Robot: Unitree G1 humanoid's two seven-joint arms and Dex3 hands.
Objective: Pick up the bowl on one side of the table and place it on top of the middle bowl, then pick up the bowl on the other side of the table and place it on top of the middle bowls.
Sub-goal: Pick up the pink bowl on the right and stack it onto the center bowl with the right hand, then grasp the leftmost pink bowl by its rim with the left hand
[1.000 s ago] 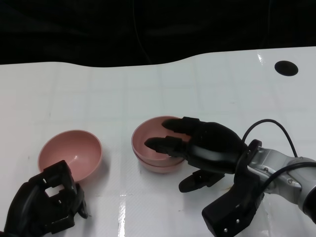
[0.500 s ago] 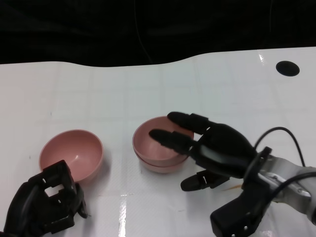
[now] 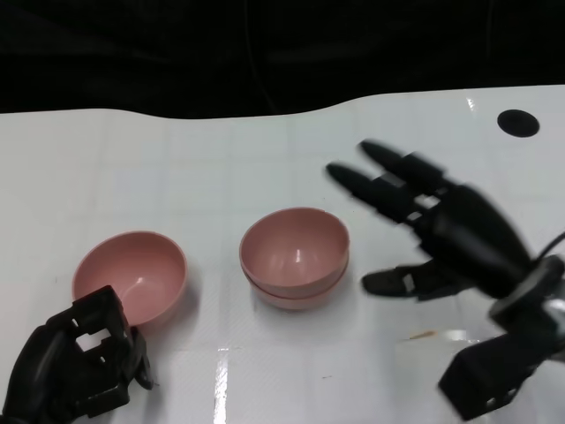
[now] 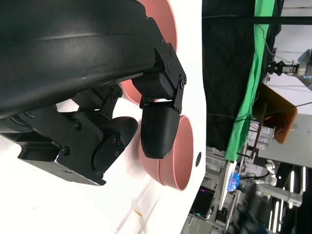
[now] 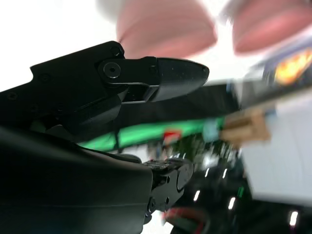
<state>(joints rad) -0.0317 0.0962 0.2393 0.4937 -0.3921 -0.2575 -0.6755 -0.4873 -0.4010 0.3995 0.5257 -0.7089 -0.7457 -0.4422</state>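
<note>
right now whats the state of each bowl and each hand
stacked bowls: two nested at the table's middle, upright, untouched
single bowl: upright, empty, alone on the robot's left side
right hand: empty, fingers spread, raised clear of the stack
left hand: fingers curled in, holding nothing, beside the single bowl

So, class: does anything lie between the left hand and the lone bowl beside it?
Nothing visible. The left hand sits just in front of the lone bowl, with only bare table around them.
</note>
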